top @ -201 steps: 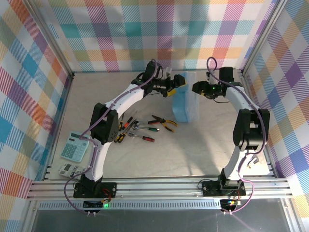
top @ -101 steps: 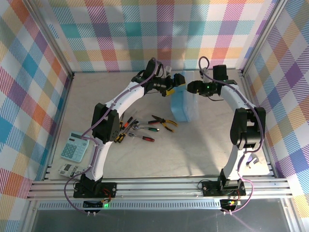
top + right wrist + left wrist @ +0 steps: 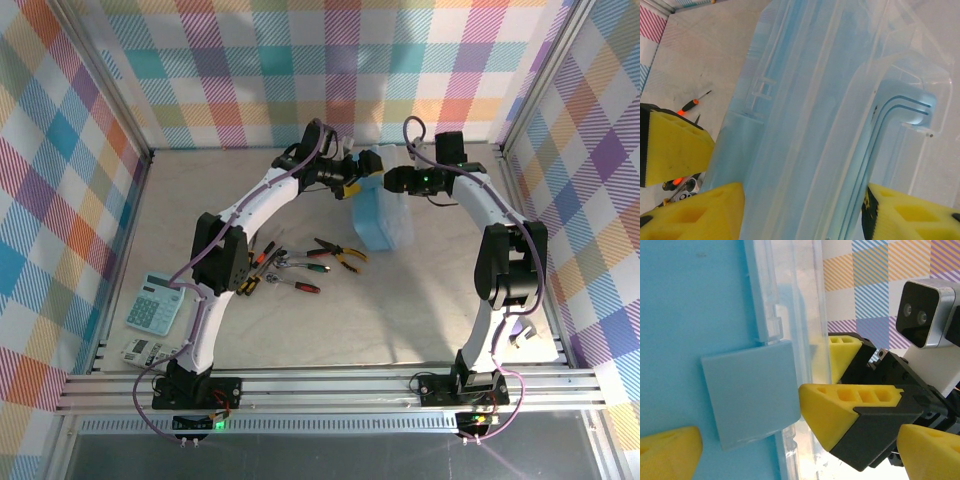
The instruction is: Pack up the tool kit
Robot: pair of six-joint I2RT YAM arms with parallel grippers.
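Observation:
The light blue tool kit case (image 3: 382, 212) lies at the back middle of the table with its clear handled lid (image 3: 900, 95) on it. My right gripper (image 3: 388, 181) is at its far end with the case (image 3: 805, 150) between both pads, shut on it. My left gripper (image 3: 360, 182) is beside it, open wide at the case's latch (image 3: 750, 390). The right gripper's fingers (image 3: 850, 407) sit between my left fingers (image 3: 670, 452). Yellow-handled pliers (image 3: 342, 255), a red-handled wrench (image 3: 300, 285) and screwdrivers (image 3: 262, 258) lie loose left of the case.
A pale calculator (image 3: 155, 303) and a small white device (image 3: 140, 350) sit at the front left by the left arm's base. A white object (image 3: 535, 345) lies at the front right. Checked walls close in the table on three sides.
My right gripper has moved left onto the far end of the case, meeting the left gripper there. The left gripper has shifted only slightly.

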